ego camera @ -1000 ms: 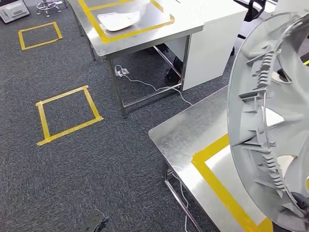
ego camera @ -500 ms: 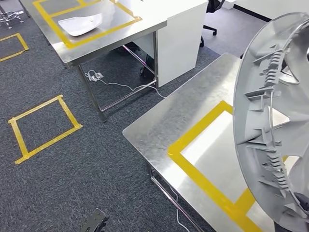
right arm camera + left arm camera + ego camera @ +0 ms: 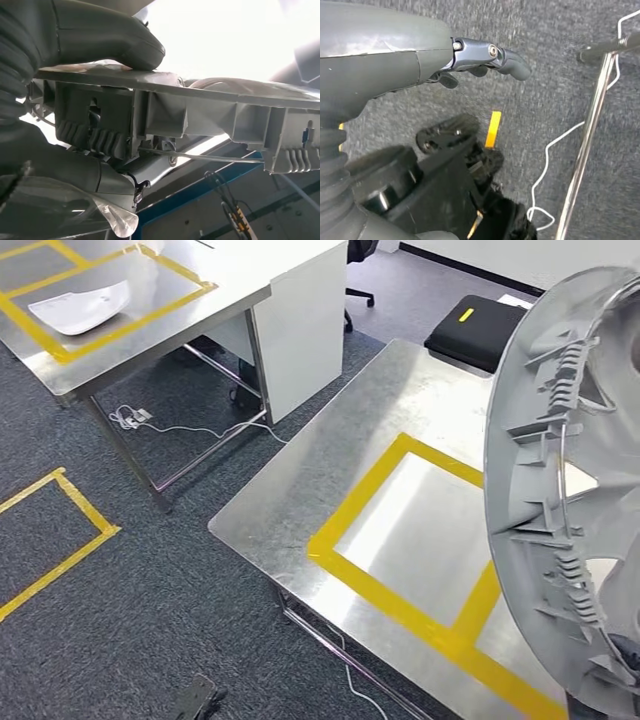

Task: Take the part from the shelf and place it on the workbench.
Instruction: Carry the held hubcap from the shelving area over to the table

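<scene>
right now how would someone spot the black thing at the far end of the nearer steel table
Start at the steel workbench with the yellow tape rectangle, just ahead of the big grey ribbed part held by the right hand. Follow it to its far end: the flat black case lies there. It is the only dark item on either table, with a small yellow label on top.

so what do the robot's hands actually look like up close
The left hand has a smooth grey cover running into a ribbed grey cuff, with dark, glossy, jointed fingers showing small silver screws. The right hand matches it: a ribbed grey cuff and a thick, rounded grey thumb. No markings or loose cables are visible on either.
</scene>
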Robot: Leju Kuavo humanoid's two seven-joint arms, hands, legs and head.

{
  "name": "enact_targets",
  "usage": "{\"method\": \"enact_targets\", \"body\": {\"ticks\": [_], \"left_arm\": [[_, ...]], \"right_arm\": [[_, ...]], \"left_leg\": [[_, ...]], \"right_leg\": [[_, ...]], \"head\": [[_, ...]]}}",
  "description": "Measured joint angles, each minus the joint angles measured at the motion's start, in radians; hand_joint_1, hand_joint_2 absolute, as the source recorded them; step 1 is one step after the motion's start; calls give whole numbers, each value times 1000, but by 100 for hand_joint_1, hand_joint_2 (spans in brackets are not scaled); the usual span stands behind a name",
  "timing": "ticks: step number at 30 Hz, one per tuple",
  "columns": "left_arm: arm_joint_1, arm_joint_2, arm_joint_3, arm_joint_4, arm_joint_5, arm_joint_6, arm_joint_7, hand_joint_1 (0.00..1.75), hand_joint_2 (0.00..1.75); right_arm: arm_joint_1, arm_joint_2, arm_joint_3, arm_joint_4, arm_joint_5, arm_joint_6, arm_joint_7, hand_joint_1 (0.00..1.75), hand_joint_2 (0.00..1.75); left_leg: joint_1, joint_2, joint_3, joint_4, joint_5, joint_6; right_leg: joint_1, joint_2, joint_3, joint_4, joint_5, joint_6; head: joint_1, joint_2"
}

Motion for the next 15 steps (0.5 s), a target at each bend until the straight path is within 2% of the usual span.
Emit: {"method": "enact_targets", "body": {"ticks": [1,3,4,5,6,7,8,9,11,12,14,15], "left_arm": [[-1,0,0,0,0,0,0,0,175],[1,-1,0,0,1,-1,-1,0,175],[2,-1,0,0,1,-1,-1,0,175],[4,-2,0,0,2,-2,-1,0,175],[4,-2,0,0,2,-2,-1,0,175],[4,-2,0,0,2,-2,-1,0,175],[3,-3,0,0,3,-2,-1,0,175],[2,-3,0,0,3,-2,-1,0,175],[2,-3,0,0,3,-2,-2,0,175],[1,-3,0,0,3,-2,-2,0,175],[-1,-4,0,0,3,-2,-2,0,175],[-2,-5,0,0,4,-3,-3,0,175]], "right_arm": [[1,0,0,0,0,0,0,175,175],[-1,0,0,0,0,0,2,175,175],[-2,0,0,1,0,0,3,175,175],[-3,0,0,1,1,0,5,175,175],[-2,0,0,2,1,0,7,175,175],[-1,0,0,2,1,0,9,175,175],[0,0,0,3,1,0,10,175,175],[0,0,0,3,1,0,10,175,175],[0,0,0,2,0,0,12,175,175],[0,0,0,2,0,0,13,175,175],[4,0,0,2,0,0,16,175,175],[5,0,0,2,0,0,18,175,175]], "left_leg": [[2,13,3,-9,5,3],[2,41,6,-16,8,8],[0,57,6,-16,7,9],[0,72,6,-15,6,9],[-1,86,6,-15,5,8],[-1,99,7,-15,4,6],[-1,111,8,-14,2,3],[-1,121,10,-13,-1,-1],[-6,137,14,-8,-8,-12],[-8,145,15,-6,-9,-17],[-7,157,18,-5,-13,-26],[-5,151,18,1,-20,-31]], "right_leg": [[2,-26,-14,23,-16,4],[3,-84,-68,129,-76,13],[2,-96,-100,195,-105,18],[0,-101,-122,244,-122,22],[-2,-104,-128,260,-121,25],[-3,-109,-112,236,-102,28],[-4,-120,-75,174,-71,29],[-4,-141,-32,100,-46,28],[0,-168,31,-3,-19,17],[3,-170,40,-17,-19,10],[5,-150,39,-16,-15,-5],[4,-142,39,-17,-14,-11]], "head": [[1,0],[4,0],[4,0],[4,0],[4,0],[5,0],[5,0],[5,0],[4,0],[4,0],[3,0],[2,0]]}}
